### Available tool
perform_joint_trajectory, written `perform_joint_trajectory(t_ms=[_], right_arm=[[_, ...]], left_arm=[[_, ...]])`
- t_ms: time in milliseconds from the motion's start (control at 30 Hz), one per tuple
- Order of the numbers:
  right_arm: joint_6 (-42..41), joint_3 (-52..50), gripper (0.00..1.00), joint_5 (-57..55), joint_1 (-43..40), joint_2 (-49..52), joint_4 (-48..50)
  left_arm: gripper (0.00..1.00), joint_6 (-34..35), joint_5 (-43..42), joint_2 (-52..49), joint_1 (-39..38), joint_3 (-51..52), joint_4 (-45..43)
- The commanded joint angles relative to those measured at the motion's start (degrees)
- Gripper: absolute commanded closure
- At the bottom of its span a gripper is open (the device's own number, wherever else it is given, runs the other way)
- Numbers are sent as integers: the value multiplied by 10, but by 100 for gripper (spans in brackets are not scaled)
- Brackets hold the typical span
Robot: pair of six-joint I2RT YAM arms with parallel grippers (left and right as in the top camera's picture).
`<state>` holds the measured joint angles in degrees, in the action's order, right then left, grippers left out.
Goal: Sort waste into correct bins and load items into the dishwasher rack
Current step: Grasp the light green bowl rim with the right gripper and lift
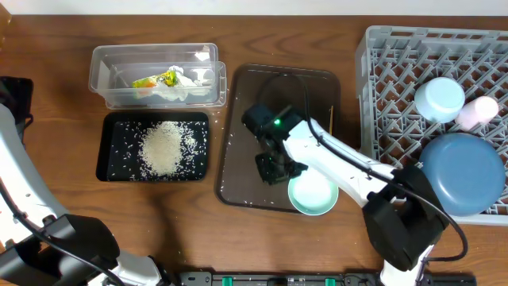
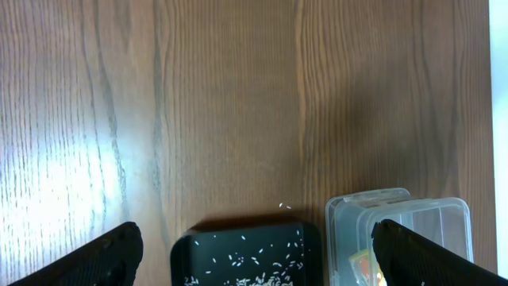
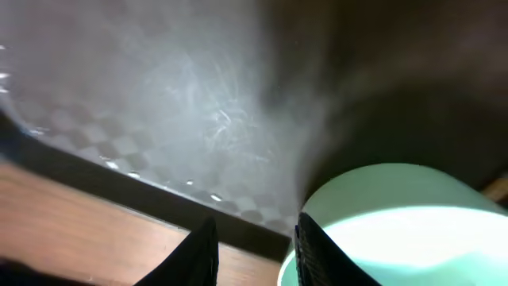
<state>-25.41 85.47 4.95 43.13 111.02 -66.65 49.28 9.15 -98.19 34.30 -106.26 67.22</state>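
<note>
- While the right gripper hangs over the brown serving tray, its fingers stand close together with a narrow gap between them. The rim of the mint bowl lies right at one finger, and whether that rim is pinched cannot be told.
- Mint bowl: upright, at the tray's right-hand corner nearest the robot.
- Wooden stick: lying along the tray's right side.
- Left gripper: jaws spread wide, nothing between them, over the table to the left of the two bins.
- Black tray: a heap of rice in the middle, with stray grains scattered around it.
- Clear tub: just beyond the black tray, holding the crumpled white wrapper. Its yellow-green print is too small to read.
- Dishwasher rack: at the right, holding a pale blue bowl, a pink cup just beside it, and the dark-blue plate nearer the robot.
</note>
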Motion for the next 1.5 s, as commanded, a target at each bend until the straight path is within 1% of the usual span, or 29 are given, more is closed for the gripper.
perform_joint_trajectory(t_ms=[0, 33, 100, 167, 200, 267, 367, 600, 767, 867, 967, 1033, 1133, 1167, 1300, 1367, 1433, 1467], right_arm=[[10, 81, 69, -59, -8, 1, -49], [10, 103, 67, -78, -10, 1, -77], [10, 139, 59, -104, -15, 1, -129], [10, 155, 47, -107, -19, 1, -165], [10, 156, 45, -101, -21, 1, -179], [10, 147, 44, -84, -22, 1, -197], [10, 113, 45, -46, -18, 1, -190], [10, 21, 45, 31, -1, 2, -124], [-21, -24, 47, 23, 5, 2, -84], [-22, -57, 47, 15, 8, 2, -44], [-22, -85, 51, 14, 8, 2, -10], [-23, -97, 54, 13, 8, 2, 0], [-29, -98, 57, 9, 8, 2, 5], [-30, -98, 60, 9, 8, 2, 7], [-33, -98, 80, 9, 8, 2, 16], [-33, -96, 87, 9, 8, 2, 18], [-33, -86, 98, 16, 7, 2, 20], [-33, -78, 99, 22, 7, 2, 20]], left_arm=[[6, -3, 3, -3, 1, 1, 2], [6, -3, 3, -3, 1, 1, 2], [5, -3, 3, -3, 1, 1, 2], [5, -3, 3, -3, 1, 1, 2], [5, -3, 3, -3, 1, 1, 2], [6, -3, 3, -3, 1, 1, 2], [6, -3, 3, -3, 1, 1, 2], [6, -3, 3, -3, 1, 1, 2], [6, -3, 3, -3, 1, 1, 2], [5, -3, 3, -3, 1, 1, 2], [6, -3, 3, -3, 1, 1, 2], [6, -3, 3, -3, 1, 1, 2], [6, -3, 3, -3, 1, 1, 2], [6, -3, 3, -3, 1, 1, 2], [6, -3, 3, -3, 1, 1, 2], [6, -3, 3, -3, 1, 1, 2], [5, -3, 3, -3, 1, 1, 2], [6, -3, 3, -3, 1, 1, 2]])
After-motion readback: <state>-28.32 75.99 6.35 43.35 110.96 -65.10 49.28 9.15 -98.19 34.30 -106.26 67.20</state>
